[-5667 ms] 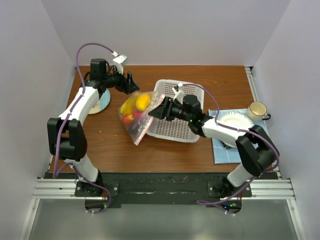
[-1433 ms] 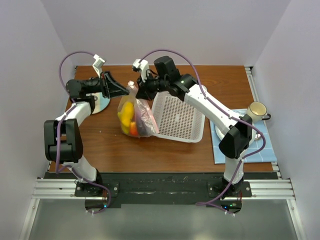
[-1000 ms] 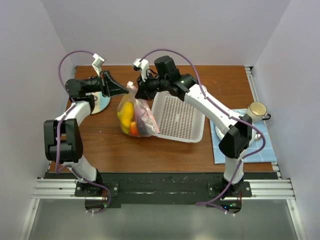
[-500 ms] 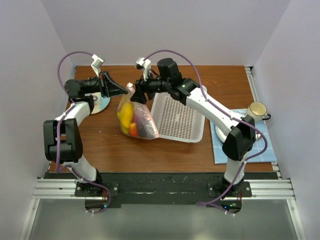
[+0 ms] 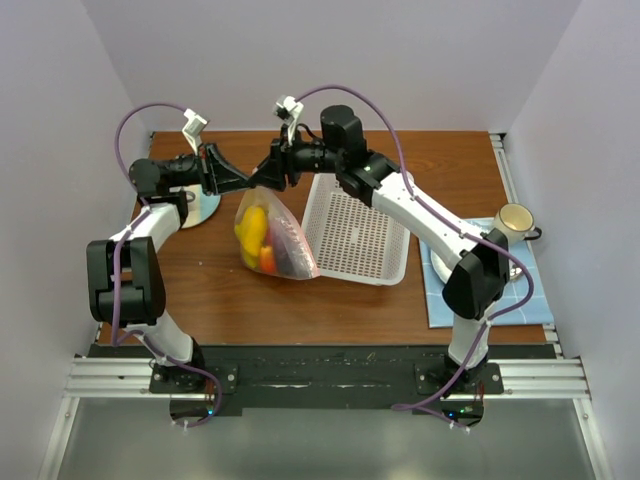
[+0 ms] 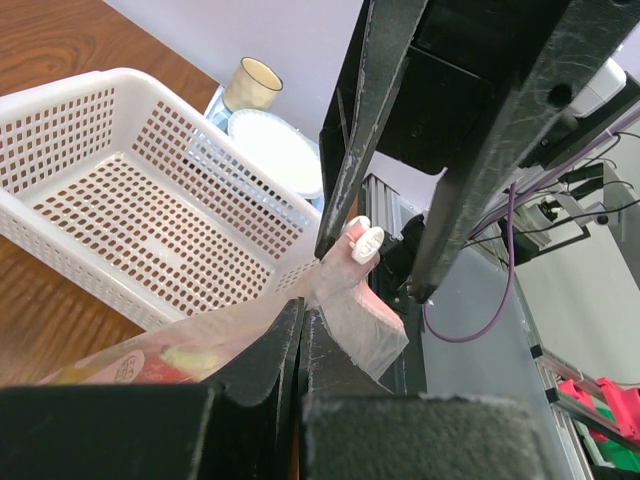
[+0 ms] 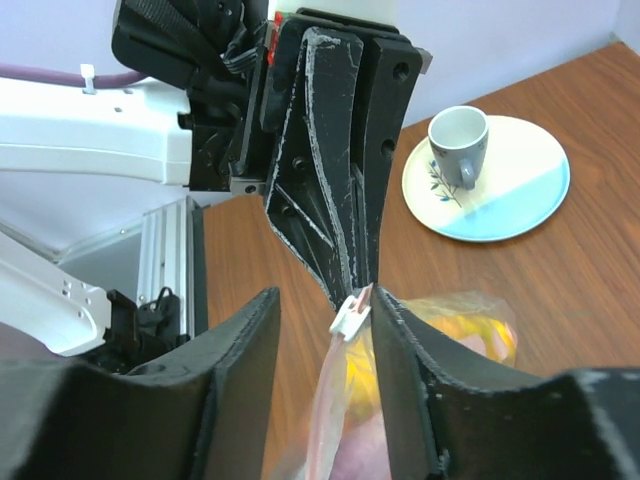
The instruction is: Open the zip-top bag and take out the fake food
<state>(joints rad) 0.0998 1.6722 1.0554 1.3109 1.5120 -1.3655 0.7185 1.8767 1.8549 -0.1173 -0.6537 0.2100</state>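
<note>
The zip-top bag [image 5: 268, 238] hangs upright left of the basket, its pink zipper strip slanting down its right side. Fake food shows through it: a yellow piece [image 5: 254, 226], with red and dark purple pieces lower down. My left gripper [image 5: 250, 183] [image 6: 302, 305] is shut on the bag's top edge just below the white slider [image 6: 365, 241]. My right gripper [image 5: 264, 174] [image 7: 325, 300] faces it from the right. Its jaws stand apart around the slider [image 7: 350, 315], which lies close to the right finger [image 7: 395, 340]. In the right wrist view, yellow food [image 7: 455, 335] shows inside the bag.
A white perforated basket [image 5: 356, 236] [image 6: 120, 215] lies right of the bag. A plate with a small cup [image 5: 200, 207] [image 7: 487, 175] sits under the left arm. At the right are a blue cloth [image 5: 440, 300], a white plate [image 5: 470, 243] and a mug [image 5: 514, 220].
The right gripper has risen and moved left from beside the bag's neck to the slider at the left gripper's tips, its jaws closing. The left gripper has closed on the bag.
</note>
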